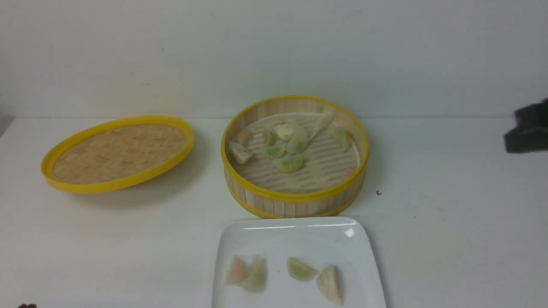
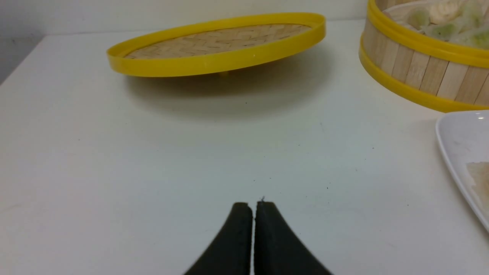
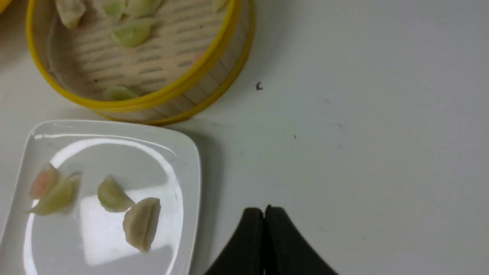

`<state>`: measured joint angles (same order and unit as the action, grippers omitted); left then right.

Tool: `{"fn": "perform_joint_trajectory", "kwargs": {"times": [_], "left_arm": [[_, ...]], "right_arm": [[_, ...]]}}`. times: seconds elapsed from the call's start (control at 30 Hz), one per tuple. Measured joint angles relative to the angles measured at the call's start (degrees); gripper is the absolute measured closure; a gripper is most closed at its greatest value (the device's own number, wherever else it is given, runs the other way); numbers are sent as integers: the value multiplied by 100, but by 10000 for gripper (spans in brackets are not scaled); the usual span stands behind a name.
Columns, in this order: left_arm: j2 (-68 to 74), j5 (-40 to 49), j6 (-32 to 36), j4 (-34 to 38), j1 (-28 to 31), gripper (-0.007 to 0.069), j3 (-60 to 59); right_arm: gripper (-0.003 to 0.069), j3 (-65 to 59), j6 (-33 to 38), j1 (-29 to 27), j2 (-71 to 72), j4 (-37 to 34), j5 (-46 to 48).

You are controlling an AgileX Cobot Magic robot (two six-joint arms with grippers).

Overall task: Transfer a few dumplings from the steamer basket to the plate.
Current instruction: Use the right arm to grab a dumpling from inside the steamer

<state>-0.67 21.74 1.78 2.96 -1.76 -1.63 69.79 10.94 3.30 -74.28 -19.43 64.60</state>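
In the front view, the basket (image 1: 290,208) is seen on the table (image 1: 436,214), with green, cream and pinkish dumplings (image 1: 297,140) scattered on its slatted floor. The plate (image 1: 299,239) is placed on the robot's side of it, and four dumplings are held on it: one pinkish and one green together, another green one and a cream one close by. To the left of the basket, the lid (image 1: 117,154) is seen tilted. At the right edge, a dark part of the right arm (image 1: 531,128) is shown.

In the left wrist view, the left gripper (image 2: 253,206) is closed, with nothing gripped. The lid, basket and plate are only partly or distantly shown beyond it.

In the right wrist view, the right gripper (image 3: 264,211) is also closed and empty, held beside the plate.
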Motion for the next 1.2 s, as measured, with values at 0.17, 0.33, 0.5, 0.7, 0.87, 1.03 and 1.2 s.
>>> {"fn": "perform_joint_trajectory", "kwargs": {"times": [0.17, 0.33, 0.5, 0.7, 0.87, 1.03, 1.2], "left_arm": [[0, 0, 0, 0, 0, 631, 0], [0, 5, 0, 0, 0, 631, 0], [0, 5, 0, 0, 0, 631, 0], [0, 5, 0, -6, 0, 631, 0], [0, 5, 0, -6, 0, 631, 0], [0, 5, 0, -11, 0, 631, 0], [0, 5, 0, -11, 0, 631, 0]], "right_arm": [[669, 1282, -626, 1195, -1433, 895, 179], [662, 2325, -937, 1849, -2560, 1239, 396], [643, 3165, -1004, 2165, -3460, 1414, 423], [504, 4383, -1094, 2307, -4860, 1861, 425], [341, 4899, -1307, 2307, -5426, 2343, 412], [240, 4968, -1603, 2307, -5808, 2816, 19], [225, 4985, -1703, 2307, -6070, 2910, -342]]}}
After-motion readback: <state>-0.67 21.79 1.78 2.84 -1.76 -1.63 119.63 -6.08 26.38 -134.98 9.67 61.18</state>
